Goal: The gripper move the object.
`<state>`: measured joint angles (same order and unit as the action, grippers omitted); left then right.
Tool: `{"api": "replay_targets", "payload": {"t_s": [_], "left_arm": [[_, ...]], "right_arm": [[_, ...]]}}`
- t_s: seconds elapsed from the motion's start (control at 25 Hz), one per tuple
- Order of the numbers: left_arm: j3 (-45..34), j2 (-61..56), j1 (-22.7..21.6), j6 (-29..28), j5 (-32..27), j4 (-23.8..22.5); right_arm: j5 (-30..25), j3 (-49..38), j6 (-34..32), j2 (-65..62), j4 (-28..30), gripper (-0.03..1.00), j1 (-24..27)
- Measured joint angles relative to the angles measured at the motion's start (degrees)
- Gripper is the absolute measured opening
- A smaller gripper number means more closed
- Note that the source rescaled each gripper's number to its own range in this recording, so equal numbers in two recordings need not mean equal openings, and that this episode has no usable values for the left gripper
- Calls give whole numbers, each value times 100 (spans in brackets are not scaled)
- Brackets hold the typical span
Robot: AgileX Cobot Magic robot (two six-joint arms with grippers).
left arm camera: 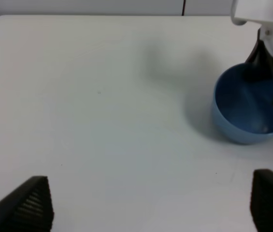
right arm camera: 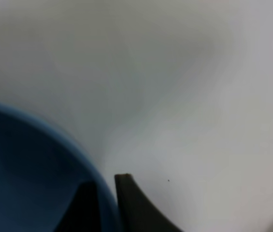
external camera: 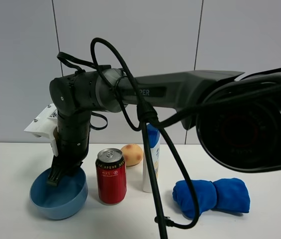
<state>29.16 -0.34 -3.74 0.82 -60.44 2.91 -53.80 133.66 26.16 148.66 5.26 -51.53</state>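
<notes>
A blue bowl [external camera: 43,200] stands on the white table at the front left. My right gripper [external camera: 55,177] reaches across from the right and comes down on the bowl's far rim. In the right wrist view the right gripper [right arm camera: 106,205] has one finger inside the bowl [right arm camera: 25,164] and one outside, closed on the wall. The left wrist view shows the bowl [left arm camera: 237,128] with the right gripper [left arm camera: 271,72] on it. My left gripper [left arm camera: 148,205] is open and empty over bare table, well apart from the bowl.
A red can [external camera: 111,175] stands just right of the bowl. Behind it are a round tan fruit [external camera: 132,155] and a white bottle [external camera: 150,164]. A rolled blue cloth [external camera: 212,195] lies at the right. A black cable [external camera: 152,179] hangs in front.
</notes>
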Motion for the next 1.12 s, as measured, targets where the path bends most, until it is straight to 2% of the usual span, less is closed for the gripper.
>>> {"api": "replay_targets", "payload": {"t_s": [0.04, 0.16, 0.24, 0.32, 0.4, 0.52, 0.68, 0.92, 1.12], "left_arm": [[0, 0, 0, 0, 0, 0], [0, 0, 0, 0, 0, 0], [0, 0, 0, 0, 0, 0], [0, 0, 0, 0, 0, 0], [0, 0, 0, 0, 0, 0], [0, 0, 0, 0, 0, 0], [0, 0, 0, 0, 0, 0], [0, 0, 0, 0, 0, 0], [0, 0, 0, 0, 0, 0]], "right_arm": [[0, 0, -30, 0, 0, 15, 0], [0, 0, -205, 0, 7, 38, 0], [0, 0, -468, 0, 130, 60, 0], [2, 0, -809, 0, 436, 77, 0], [2, 0, -1180, 0, 828, 88, 0], [-46, 0, -1497, -164, 1347, 92, -14], [-48, 0, -1645, -665, 1506, 94, -13], [-98, 0, -1690, -1654, 1065, 93, -26], [-537, 1, -1685, -2568, 886, 93, -26]]}}
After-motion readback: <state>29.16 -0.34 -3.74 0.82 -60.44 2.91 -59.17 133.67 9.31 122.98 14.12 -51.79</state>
